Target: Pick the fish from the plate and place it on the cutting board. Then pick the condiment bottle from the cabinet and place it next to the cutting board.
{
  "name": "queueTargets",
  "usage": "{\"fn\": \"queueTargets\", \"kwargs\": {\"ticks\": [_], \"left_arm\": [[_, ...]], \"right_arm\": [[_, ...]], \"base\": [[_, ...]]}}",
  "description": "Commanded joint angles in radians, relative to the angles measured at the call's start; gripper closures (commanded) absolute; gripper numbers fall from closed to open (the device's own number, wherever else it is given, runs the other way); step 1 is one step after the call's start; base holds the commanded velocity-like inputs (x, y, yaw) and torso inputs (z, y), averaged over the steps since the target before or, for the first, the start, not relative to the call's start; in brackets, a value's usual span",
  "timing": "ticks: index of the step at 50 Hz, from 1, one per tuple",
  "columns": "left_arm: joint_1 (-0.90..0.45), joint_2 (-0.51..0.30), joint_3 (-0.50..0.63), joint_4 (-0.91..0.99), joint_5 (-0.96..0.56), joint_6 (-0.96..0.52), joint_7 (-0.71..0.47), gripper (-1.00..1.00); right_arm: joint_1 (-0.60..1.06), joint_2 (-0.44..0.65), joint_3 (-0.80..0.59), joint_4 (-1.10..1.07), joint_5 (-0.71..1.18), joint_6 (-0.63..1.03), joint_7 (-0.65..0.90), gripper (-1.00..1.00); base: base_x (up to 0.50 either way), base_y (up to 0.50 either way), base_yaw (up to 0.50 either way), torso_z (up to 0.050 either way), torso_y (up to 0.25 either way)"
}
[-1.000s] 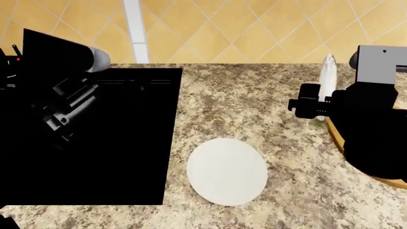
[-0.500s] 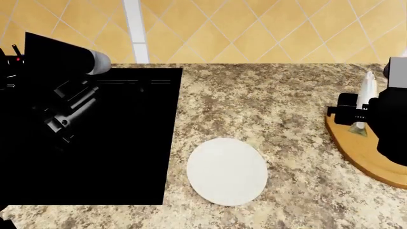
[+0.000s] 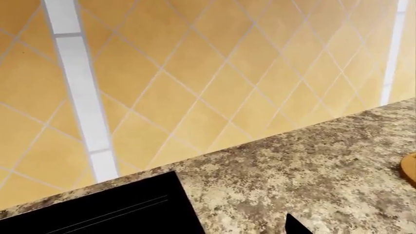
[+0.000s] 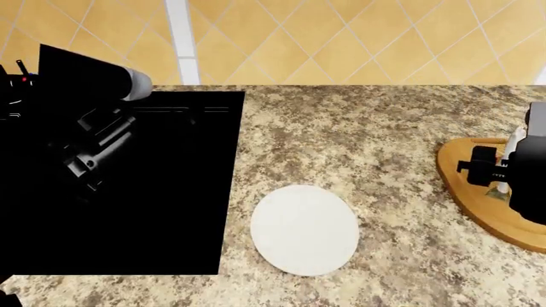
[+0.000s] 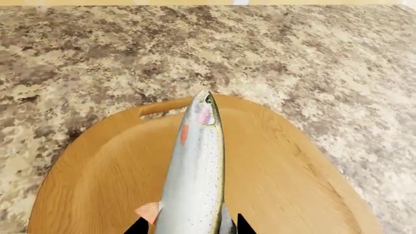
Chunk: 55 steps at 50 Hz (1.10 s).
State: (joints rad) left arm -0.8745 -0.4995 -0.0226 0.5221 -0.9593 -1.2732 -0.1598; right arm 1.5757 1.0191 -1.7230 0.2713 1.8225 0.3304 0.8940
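Note:
In the right wrist view the silvery fish [image 5: 195, 170] hangs lengthwise over the orange-brown cutting board [image 5: 293, 185], head away from the camera. My right gripper [image 5: 190, 227] is shut on its tail end, a dark fingertip on each side. In the head view that gripper [image 4: 502, 171] holds the fish [image 4: 512, 146] over the cutting board [image 4: 477, 204] at the right edge. The white plate [image 4: 305, 230] lies bare at the counter's middle front. My left gripper [image 4: 78, 167] hovers over the black cooktop, jaws apart, holding nothing. One fingertip [image 3: 295, 227] shows in its wrist view. The condiment bottle is out of view.
A black cooktop [image 4: 162, 192] fills the counter's left half. Speckled granite counter [image 4: 358, 134] runs to a yellow tiled wall [image 4: 341, 38] with a white strip. The cutting board's rim [image 3: 410, 168] shows at the edge of the left wrist view.
My right gripper has carried the fish rightward and downward, from above the counter's back to just over the cutting board. The left arm has barely moved.

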Motion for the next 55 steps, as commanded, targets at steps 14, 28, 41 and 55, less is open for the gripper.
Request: {"fn": "queueTargets", "kwargs": {"ticks": [14, 28, 41, 55], "left_arm": [[0.002, -0.006, 0.017, -0.009, -0.006, 0.015, -0.008, -1.00], [0.008, -0.011, 0.021, -0.011, -0.011, 0.027, -0.010, -1.00], [0.015, -0.015, 0.021, -0.011, -0.017, 0.035, -0.015, -1.00], [0.021, -0.011, -0.008, 0.009, -0.052, 0.024, -0.049, -1.00]], "right_arm": [[-0.016, -0.042, 0.020, 0.095, -0.019, 0.014, 0.012, 1.00], [-0.024, -0.036, 0.023, 0.097, 0.004, 0.026, 0.047, -1.00], [-0.001, 0.007, 0.031, 0.054, 0.003, 0.041, 0.069, -1.00], [0.074, 0.216, 0.159, -0.405, 0.016, -0.115, 0.038, -1.00]], "base": [[0.00, 0.00, 0.00, 0.001, 0.001], [0.00, 0.00, 0.00, 0.000, 0.001], [0.00, 0.00, 0.00, 0.000, 0.000], [0.00, 0.00, 0.00, 0.000, 0.000]]}}
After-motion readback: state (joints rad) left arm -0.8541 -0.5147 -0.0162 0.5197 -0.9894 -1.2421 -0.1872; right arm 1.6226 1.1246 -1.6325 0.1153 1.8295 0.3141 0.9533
